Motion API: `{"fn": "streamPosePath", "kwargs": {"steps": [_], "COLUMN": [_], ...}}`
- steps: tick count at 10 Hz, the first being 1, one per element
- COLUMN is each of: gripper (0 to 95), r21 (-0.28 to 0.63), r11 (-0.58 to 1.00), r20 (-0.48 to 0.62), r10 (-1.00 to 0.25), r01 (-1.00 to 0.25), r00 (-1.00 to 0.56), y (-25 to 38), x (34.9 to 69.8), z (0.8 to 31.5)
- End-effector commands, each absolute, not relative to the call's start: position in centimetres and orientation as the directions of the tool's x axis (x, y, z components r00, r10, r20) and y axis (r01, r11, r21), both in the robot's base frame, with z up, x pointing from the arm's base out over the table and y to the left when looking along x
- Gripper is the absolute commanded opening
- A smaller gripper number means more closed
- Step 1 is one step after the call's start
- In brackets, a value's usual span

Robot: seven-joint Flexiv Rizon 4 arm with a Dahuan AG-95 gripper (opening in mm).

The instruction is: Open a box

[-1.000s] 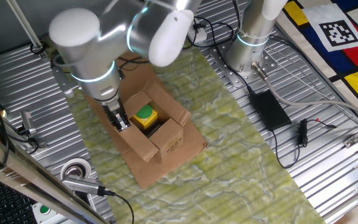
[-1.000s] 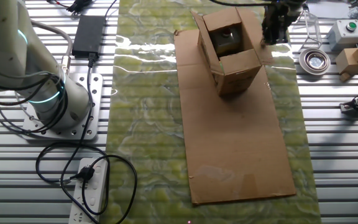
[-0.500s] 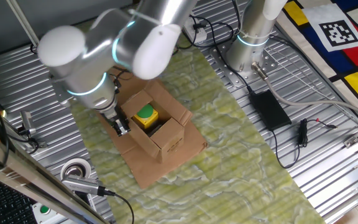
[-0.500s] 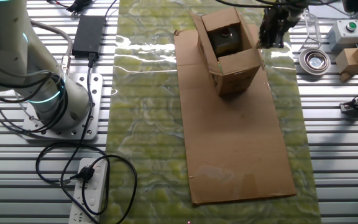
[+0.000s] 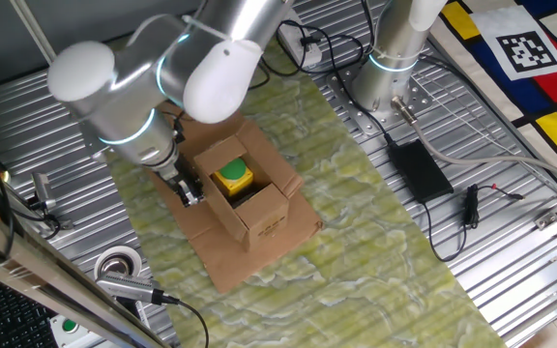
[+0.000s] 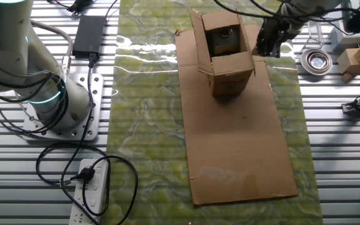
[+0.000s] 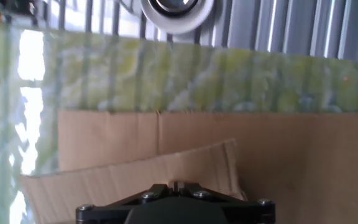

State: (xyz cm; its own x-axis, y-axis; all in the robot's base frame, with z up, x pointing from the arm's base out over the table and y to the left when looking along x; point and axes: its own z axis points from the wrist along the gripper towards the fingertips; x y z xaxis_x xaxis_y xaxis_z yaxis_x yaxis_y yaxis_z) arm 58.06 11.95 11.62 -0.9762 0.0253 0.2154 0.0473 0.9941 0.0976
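Observation:
The box (image 5: 254, 208) is a small brown carton standing on a large flat cardboard sheet (image 5: 230, 261), its top flaps spread and a yellow and green object (image 5: 232, 177) inside. It also shows in the other fixed view (image 6: 230, 69). My gripper (image 5: 190, 191) is at the box's left side, low by its outer flap. In the other fixed view the gripper (image 6: 266, 49) is just right of the box. In the hand view the gripper (image 7: 176, 185) has its jaws together on the edge of a tilted flap (image 7: 135, 174).
A green patterned mat (image 5: 356, 213) lies under the cardboard sheet (image 6: 236, 144). A tape roll (image 5: 119, 263) sits near the gripper side, also in the other fixed view (image 6: 317, 60). A black power adapter (image 5: 419, 169) and cables lie by the robot base (image 5: 390, 58).
The arm has swung left and the gripper shifted slightly outward. The box has turned a little and slid slightly on the sheet.

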Motion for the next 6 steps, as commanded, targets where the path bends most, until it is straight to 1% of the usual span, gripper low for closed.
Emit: {"fn": "streamPosePath", "kwargs": {"steps": [1,3,4,6], "gripper": [0.0,0.0,0.0,0.0], "r21": [0.087,0.092,0.095,0.096], "r11": [0.994,0.993,0.995,0.995], "r20": [0.208,0.213,0.228,0.260], "r10": [-0.084,-0.094,-0.046,-0.025], "r01": [-0.067,-0.076,-0.024,0.000], "r00": [-0.974,-0.973,-0.972,-0.965], "y": [10.9,10.2,10.6,11.0], "x": [58.4,58.8,58.6,58.0], "z": [13.4,15.4,16.6,17.6]}}
